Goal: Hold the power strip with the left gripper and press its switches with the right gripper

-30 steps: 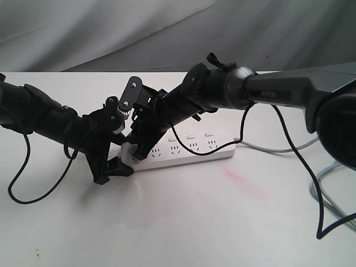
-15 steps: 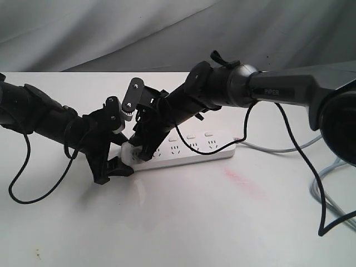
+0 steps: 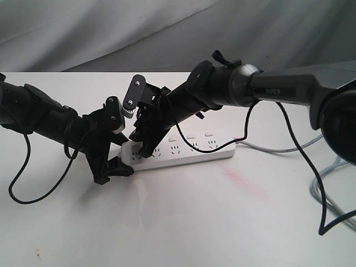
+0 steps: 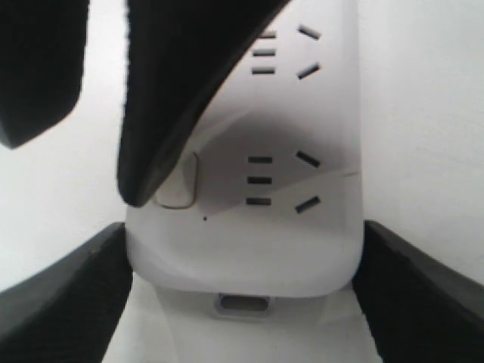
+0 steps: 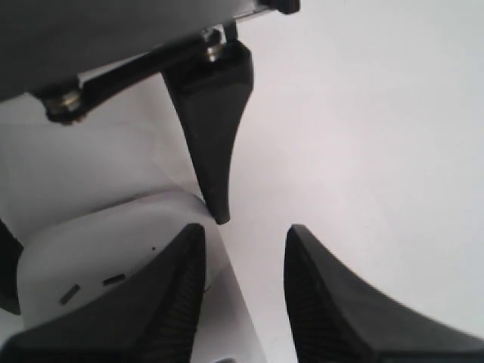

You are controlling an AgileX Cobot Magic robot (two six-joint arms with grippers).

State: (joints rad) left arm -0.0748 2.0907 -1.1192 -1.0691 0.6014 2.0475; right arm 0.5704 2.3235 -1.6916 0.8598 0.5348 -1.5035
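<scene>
The left gripper (image 3: 119, 149) is clamped across the rounded end of the white power strip (image 3: 189, 153), one finger against each long edge. This pins the bar flat on the table (image 3: 222, 222), apparently so it cannot skid under a push. Over that same end the right gripper (image 5: 243, 238), jaws a narrow gap apart and holding nothing, angles one black fingertip (image 4: 174, 98) down at the strip's endmost switch (image 4: 184, 185); whether it is pressing or merely touching cannot be told. The remaining switches (image 3: 191, 136) run along the strip toward its far end, where the grey cord (image 3: 278, 149) trails off.
</scene>
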